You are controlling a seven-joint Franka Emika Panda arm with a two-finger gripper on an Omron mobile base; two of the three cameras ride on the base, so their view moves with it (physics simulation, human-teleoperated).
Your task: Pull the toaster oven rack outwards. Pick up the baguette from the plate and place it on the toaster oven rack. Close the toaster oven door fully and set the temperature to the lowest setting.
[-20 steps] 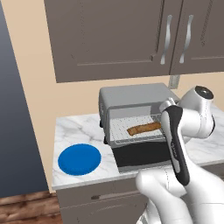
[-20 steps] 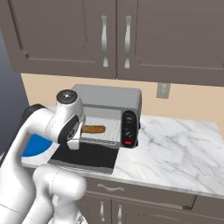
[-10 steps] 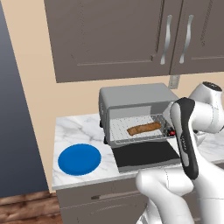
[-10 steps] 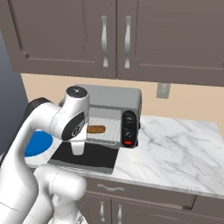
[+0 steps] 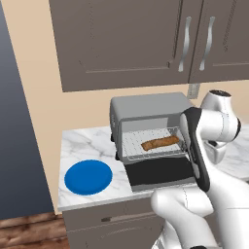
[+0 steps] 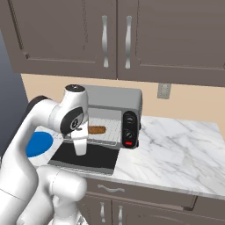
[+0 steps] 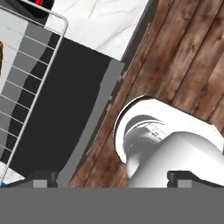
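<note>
Baguette (image 5: 160,143) lies on the pulled-out rack (image 5: 151,146) of the toaster oven (image 5: 146,109), whose door (image 5: 160,172) hangs flat open. Blue plate (image 5: 88,177) sits bare to the left. Gripper (image 7: 109,179) hovers above the door's edge, jaws wide apart, holding nothing.

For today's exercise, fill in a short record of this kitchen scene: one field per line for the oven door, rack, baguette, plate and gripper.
toaster oven door: dropped open, lying flat in front of the toaster oven
toaster oven rack: pulled outwards over the open door
baguette: lying on the rack
plate: bare, on the counter left of the oven
gripper: open, holding nothing, above the door's front edge
steps left: close the door, set the temperature
</note>
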